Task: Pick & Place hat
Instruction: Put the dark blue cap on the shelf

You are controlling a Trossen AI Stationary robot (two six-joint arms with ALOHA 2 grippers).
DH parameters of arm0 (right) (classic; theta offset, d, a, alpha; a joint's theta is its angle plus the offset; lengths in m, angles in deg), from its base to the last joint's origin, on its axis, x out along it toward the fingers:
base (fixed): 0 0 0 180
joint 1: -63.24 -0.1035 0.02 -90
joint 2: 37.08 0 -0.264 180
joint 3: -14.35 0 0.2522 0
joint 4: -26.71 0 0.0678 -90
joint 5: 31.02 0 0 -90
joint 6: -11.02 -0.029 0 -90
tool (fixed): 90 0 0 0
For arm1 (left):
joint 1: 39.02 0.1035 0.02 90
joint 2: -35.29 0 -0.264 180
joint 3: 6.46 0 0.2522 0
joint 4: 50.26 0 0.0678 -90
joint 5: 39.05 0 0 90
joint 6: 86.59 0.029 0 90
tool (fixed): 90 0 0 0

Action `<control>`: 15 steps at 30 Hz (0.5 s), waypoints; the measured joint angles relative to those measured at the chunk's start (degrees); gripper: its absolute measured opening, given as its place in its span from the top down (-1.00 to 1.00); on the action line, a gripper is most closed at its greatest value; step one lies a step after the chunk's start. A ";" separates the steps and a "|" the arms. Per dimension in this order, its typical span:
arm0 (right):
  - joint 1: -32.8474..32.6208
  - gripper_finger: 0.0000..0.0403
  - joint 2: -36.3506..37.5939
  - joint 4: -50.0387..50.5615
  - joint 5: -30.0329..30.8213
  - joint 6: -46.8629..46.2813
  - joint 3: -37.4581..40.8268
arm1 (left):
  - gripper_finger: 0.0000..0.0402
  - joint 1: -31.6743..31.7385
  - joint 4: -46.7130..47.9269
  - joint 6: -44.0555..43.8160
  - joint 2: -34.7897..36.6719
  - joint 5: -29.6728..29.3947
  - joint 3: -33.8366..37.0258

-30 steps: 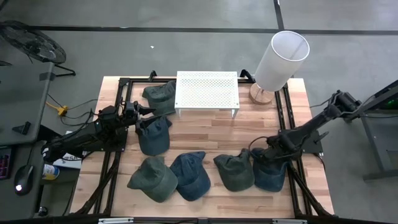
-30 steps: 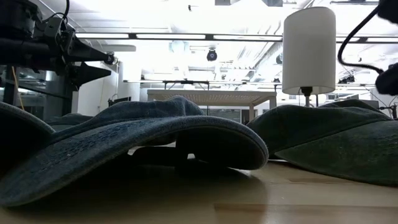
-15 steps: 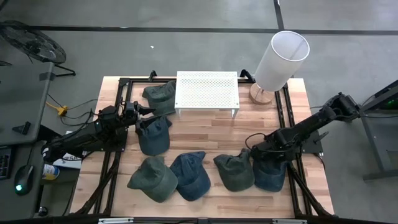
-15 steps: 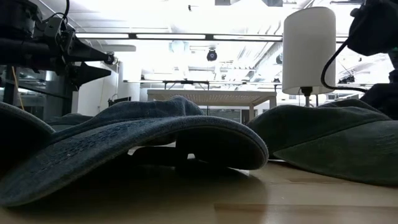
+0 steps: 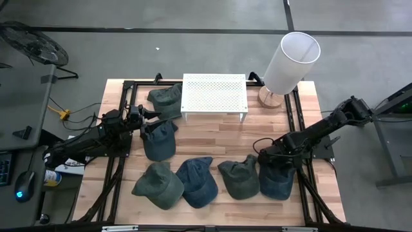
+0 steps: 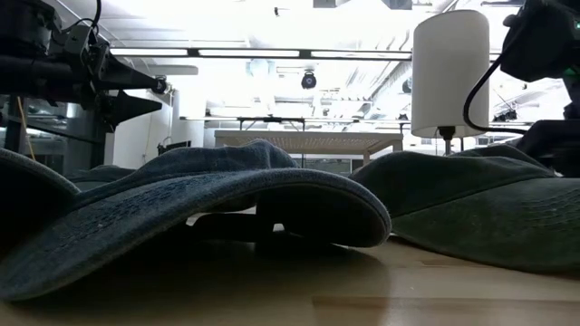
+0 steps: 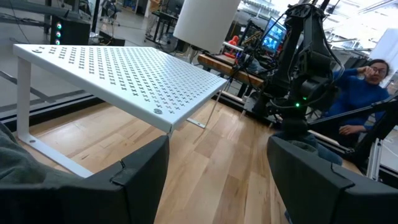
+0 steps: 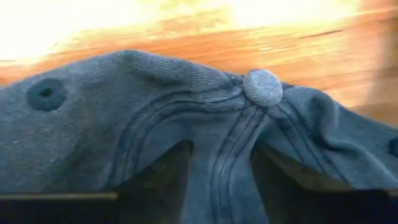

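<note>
1. Denim-blue and olive hats lie across the wooden table [image 5: 212, 135]. From above, six show: one olive hat [image 5: 165, 98] beside the white perforated rack [image 5: 214, 94], one blue hat [image 5: 158, 138] at the left arm, and a front row of four.
2. The right end effector [image 5: 269, 156] is low over the right end of that front row, at the blue hat [image 5: 277, 179] nearest the table's right edge, with an olive hat [image 5: 237, 177] just beside it.
3. Only the right wrist view shows the contact. The dark fingers [image 8: 155, 180] straddle a ridge of blue fabric just below the crown button [image 8: 262, 86], so this end effector is closing on the hat [image 8: 186, 130].
4. The overhead view cannot show that, since the arm covers it.
5. The left end effector [image 5: 147, 116] waits at the table's left side, above the blue hat there. Its wrist view shows the two fingers [image 7: 137, 174] spread wide with bare wood between them, holding nothing.
6. That same view looks past the rack [image 7: 118, 68] to the right arm and a seated person [image 7: 357, 93] in blue beyond the table.
7. The low view is filled by a blue hat brim [image 6: 208, 204] close up, with the white lamp shade [image 6: 450, 72] behind.
</note>
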 joint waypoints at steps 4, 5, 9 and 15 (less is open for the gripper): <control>0.00 0.42 -0.02 0.06 0.34 0.25 0.00 | -0.33 0.00 0.00 0.00 -0.01 0.01 0.00; 0.00 0.47 -0.02 0.17 0.36 0.43 0.00 | -0.33 0.00 0.00 0.01 0.00 0.01 0.00; -0.02 0.68 -0.05 0.94 0.32 0.51 0.00 | -0.33 0.00 0.00 -0.01 0.00 0.01 0.00; -0.02 0.95 -0.07 1.63 0.74 1.79 -0.02 | -0.33 0.00 0.00 -0.01 0.00 0.01 0.00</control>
